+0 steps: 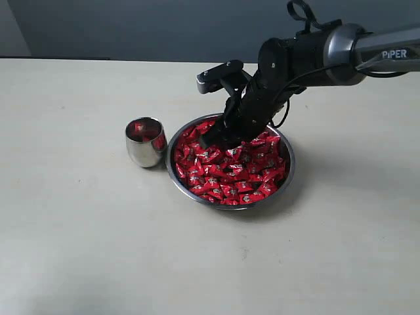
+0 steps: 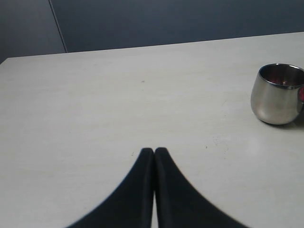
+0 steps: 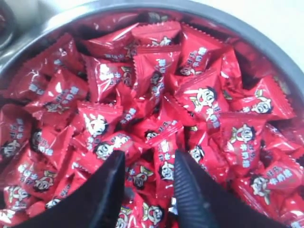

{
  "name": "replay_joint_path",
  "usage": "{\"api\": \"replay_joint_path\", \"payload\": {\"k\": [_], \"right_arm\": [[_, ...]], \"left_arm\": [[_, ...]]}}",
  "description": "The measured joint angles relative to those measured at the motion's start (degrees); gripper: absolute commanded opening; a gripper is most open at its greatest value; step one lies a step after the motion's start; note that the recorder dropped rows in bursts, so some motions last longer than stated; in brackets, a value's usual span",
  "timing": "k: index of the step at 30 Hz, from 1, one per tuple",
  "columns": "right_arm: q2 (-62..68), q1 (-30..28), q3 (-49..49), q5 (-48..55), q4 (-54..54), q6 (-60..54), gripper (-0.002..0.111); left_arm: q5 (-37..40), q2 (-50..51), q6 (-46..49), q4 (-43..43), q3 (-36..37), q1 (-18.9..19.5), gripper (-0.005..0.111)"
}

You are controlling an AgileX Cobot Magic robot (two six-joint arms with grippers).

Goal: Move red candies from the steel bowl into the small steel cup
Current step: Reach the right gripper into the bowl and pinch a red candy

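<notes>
Over at the bowl (image 1: 293, 164), the right gripper (image 3: 150, 160) is holding its fingers partway apart, tips just above the red candies (image 1: 230, 174) w/ nothing pinched. Just beside the bowl the small cup (image 1: 146, 147) is sitting upright on the table (image 1: 79, 230), & the left gripper (image 2: 154, 153) is hovering well away from it, fingers pressed together.

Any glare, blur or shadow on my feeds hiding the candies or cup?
Exterior view: sharp, evenly lit; highlights on the small steel cup, soft shadow beside the steel bowl. Right wrist view: red candies glint with glare; the right tool is a dark shape. Left wrist view: left tool soft-edged, cup crisp.
</notes>
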Motion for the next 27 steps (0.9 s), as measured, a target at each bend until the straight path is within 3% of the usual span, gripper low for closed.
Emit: {"api": "replay_joint_path", "payload": {"k": [2,9,21,23,27], "right_arm": [[0.4,0.0,0.0,-0.3,0.0,-0.1,0.054],[2.7,0.0,0.0,-0.8,-0.7,-0.2,0.048],[2.7,0.0,0.0,-2.2,-4.1,-0.4,0.048],[2.9,0.0,0.0,-2.7,-4.1,-0.4,0.043],[4.1,0.0,0.0,-3.6,-4.2,-0.4,0.020]], "left_arm": [[0.0,0.0,0.0,0.0,0.0,0.0,0.000],[0.0,0.0,0.0,0.0,0.0,0.0,0.000],[0.0,0.0,0.0,0.0,0.0,0.0,0.000],[0.0,0.0,0.0,0.0,0.0,0.0,0.000],[0.0,0.0,0.0,0.0,0.0,0.0,0.000]]}}
